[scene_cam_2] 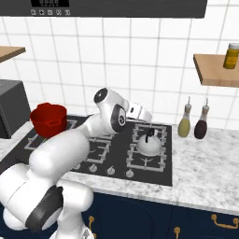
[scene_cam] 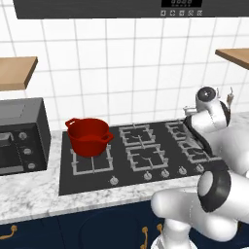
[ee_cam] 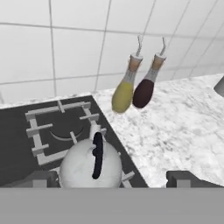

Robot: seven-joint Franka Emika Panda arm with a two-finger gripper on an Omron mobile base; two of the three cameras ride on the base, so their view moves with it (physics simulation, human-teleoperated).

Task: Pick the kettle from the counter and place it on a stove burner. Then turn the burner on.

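the gripper [ee_cam: 113, 177] is open, fingertips cut off at frame bottom; one kettle [scene_cam_2: 148, 144] sits on a stove burner [scene_cam_2: 145, 158], two bottles [ee_cam: 132, 85] upper centre.

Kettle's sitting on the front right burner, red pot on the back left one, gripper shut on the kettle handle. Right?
Not quite: the gripper is open, its fingertips standing apart on either side of the kettle without gripping its handle, as the hand view shows. The rest holds: the kettle sits on the front right stove burner and the red pot on the back left one.
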